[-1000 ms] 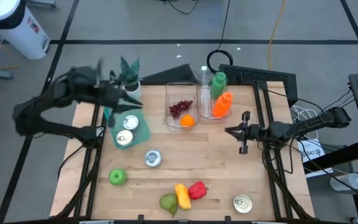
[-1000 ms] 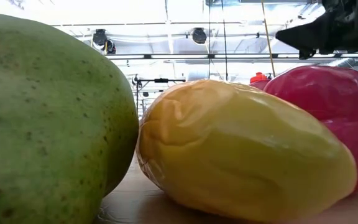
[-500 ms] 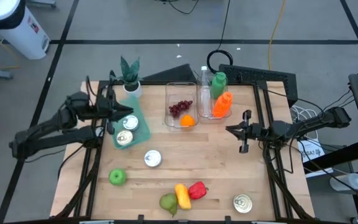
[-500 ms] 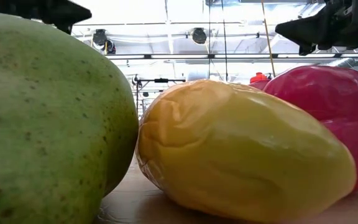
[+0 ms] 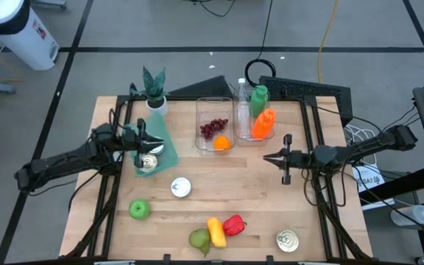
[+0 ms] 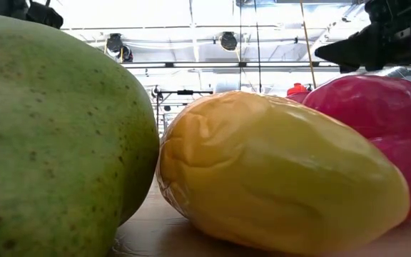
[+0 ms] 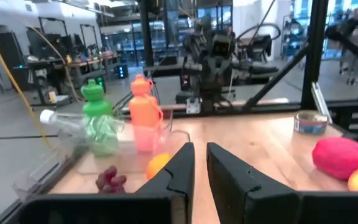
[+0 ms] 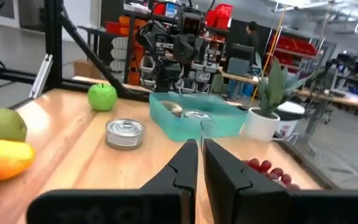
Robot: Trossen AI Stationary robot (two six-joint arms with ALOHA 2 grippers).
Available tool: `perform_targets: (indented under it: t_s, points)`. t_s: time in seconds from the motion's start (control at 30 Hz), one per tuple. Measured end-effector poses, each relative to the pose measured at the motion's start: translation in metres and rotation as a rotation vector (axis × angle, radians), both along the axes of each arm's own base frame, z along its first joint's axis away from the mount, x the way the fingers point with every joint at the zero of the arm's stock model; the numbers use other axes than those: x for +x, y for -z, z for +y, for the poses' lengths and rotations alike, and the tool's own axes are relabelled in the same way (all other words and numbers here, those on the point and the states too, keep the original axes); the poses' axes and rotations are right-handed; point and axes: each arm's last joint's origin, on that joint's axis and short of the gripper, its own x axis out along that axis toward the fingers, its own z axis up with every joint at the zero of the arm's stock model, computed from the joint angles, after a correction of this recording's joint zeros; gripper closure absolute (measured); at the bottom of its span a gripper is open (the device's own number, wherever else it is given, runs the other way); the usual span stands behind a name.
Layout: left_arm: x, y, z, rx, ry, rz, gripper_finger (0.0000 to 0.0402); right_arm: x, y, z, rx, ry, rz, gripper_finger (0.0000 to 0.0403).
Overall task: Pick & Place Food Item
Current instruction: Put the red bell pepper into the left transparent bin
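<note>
Near the table's front edge a green fruit, a yellow fruit and a red pepper lie side by side on the wood; they fill the low view. A green apple lies left of them. A clear bin at the back holds grapes and an orange. My left gripper is shut, level, over the teal tray. My right gripper is shut, level above the table's right half, pointing left. Neither holds anything.
Two cans lie in the teal tray; another can stands mid-table and one at the front right. A green bottle and an orange bottle stand right of the bin, a potted plant at the back left.
My left gripper has come down from high over the back left and drawn a little toward the near edge; it now hangs level over the teal tray, still shut. The food items have not moved.
</note>
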Motion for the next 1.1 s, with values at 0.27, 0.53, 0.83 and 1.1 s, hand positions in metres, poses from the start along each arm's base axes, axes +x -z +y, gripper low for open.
perform_targets:
  t_s: [0.27, 0.53, 0.83, 1.1]
  points:
    - [-0.002, -0.012, 0.004, 0.010, -0.056, -0.042, 0.0350, 0.005, -0.008, 0.001, -0.024, 0.000, -0.096, 0.0385]
    - [-0.004, -0.008, 0.010, 0.079, -0.125, 0.006, 0.0350, 0.009, -0.002, 0.002, -0.066, 0.002, -0.050, 0.0385]
    - [-0.005, -0.008, 0.009, 0.062, -0.038, 0.002, 0.0350, 0.010, -0.004, -0.002, 0.030, 0.138, -0.082, 0.0385]
    - [-0.006, 0.011, 0.009, 0.072, 0.071, 0.045, 0.0350, 0.010, -0.006, -0.006, 0.060, 0.207, -0.100, 0.0385]
